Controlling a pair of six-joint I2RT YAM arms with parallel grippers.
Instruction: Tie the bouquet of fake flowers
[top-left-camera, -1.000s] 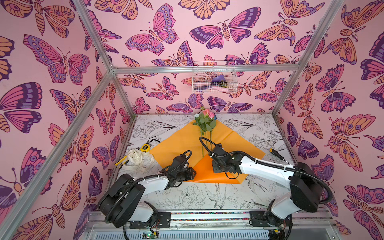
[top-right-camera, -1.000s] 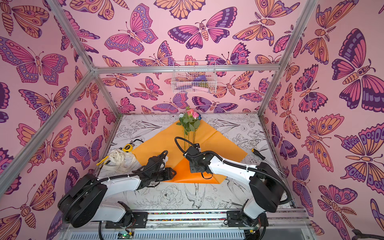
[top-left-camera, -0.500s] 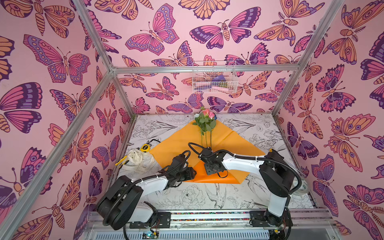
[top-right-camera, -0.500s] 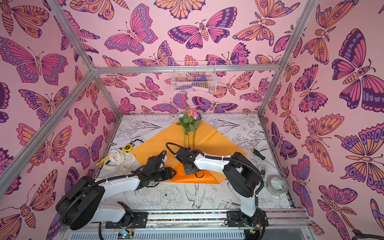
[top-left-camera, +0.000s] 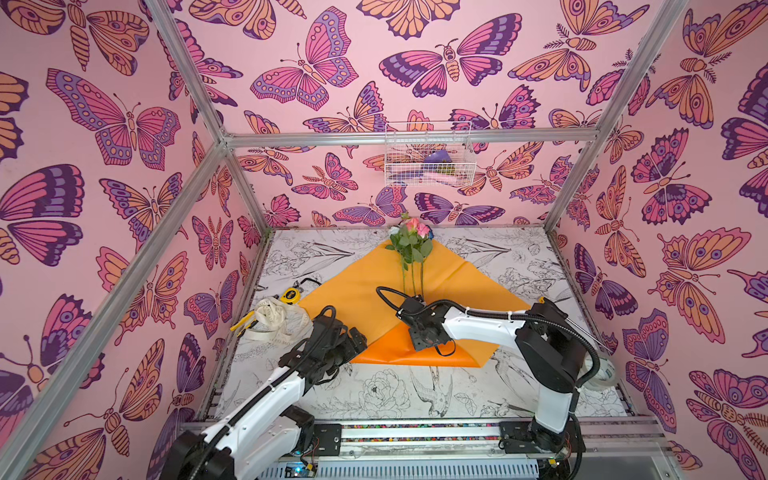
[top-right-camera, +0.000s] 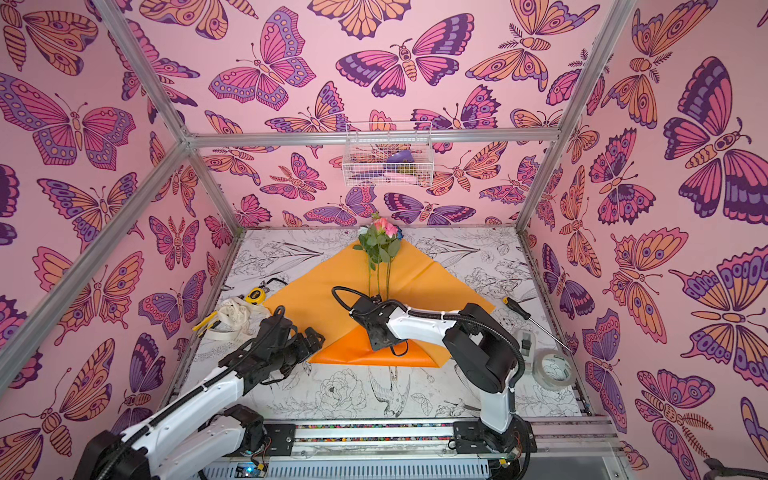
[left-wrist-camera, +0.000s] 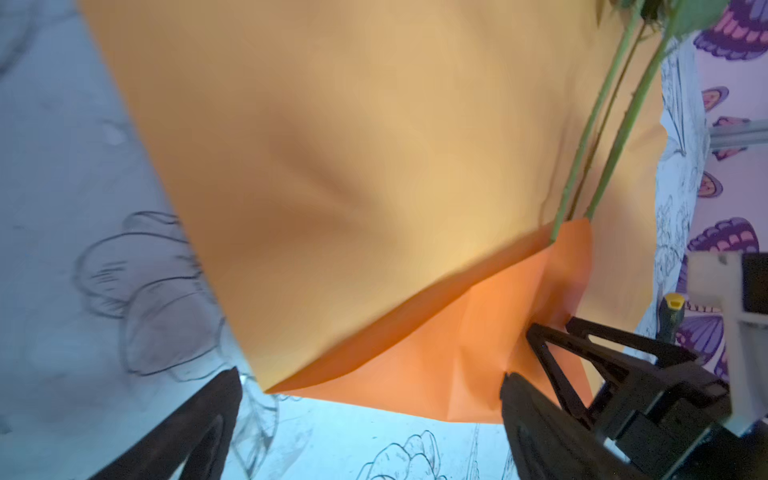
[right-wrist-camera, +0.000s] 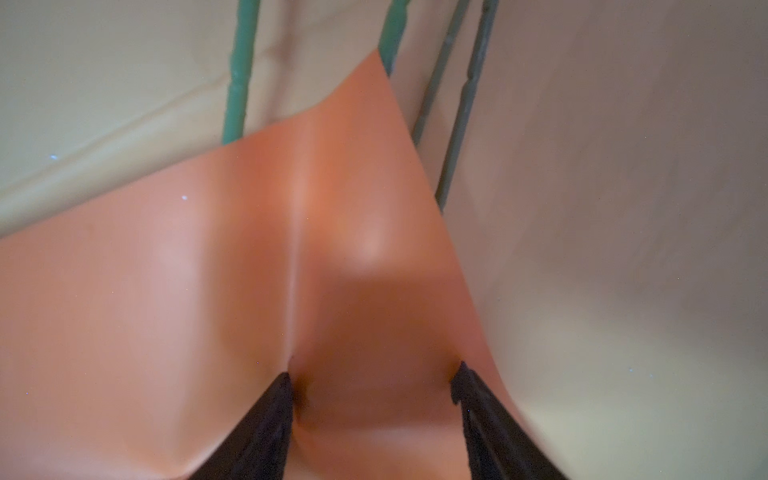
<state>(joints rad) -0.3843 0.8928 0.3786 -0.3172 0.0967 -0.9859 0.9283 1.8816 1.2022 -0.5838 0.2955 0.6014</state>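
The table (top-left-camera: 374, 399), covered in a line-drawn botanical print, carries the orange wrapping paper (top-left-camera: 357, 286) laid as a diamond near its middle. The bouquet of fake flowers (top-left-camera: 411, 243) lies on that sheet with its blooms toward the back wall and its stems (top-left-camera: 412, 278) running toward the front. The sheet's near corner is turned up into a folded flap (top-left-camera: 386, 349) that covers the stem ends. The left gripper (top-left-camera: 353, 338) sits at the flap's left edge with its jaws spread wide and nothing between them. The right gripper (right-wrist-camera: 372, 380) stands over the flap with its jaws partly apart, both tips pressed down on the paper, which bulges between them; it pins rather than clasps. A loose heap of cream ribbon (top-left-camera: 276, 318) lies well apart, by the left wall. As I judge it, the fold is held by the right tips alone, so lifting them may let the springy flap flip back and bare the stems. Dragging those tips sideways could skew the sheet or roll the thin stems out of line. The ribbon is untouched, so nothing is tied yet.
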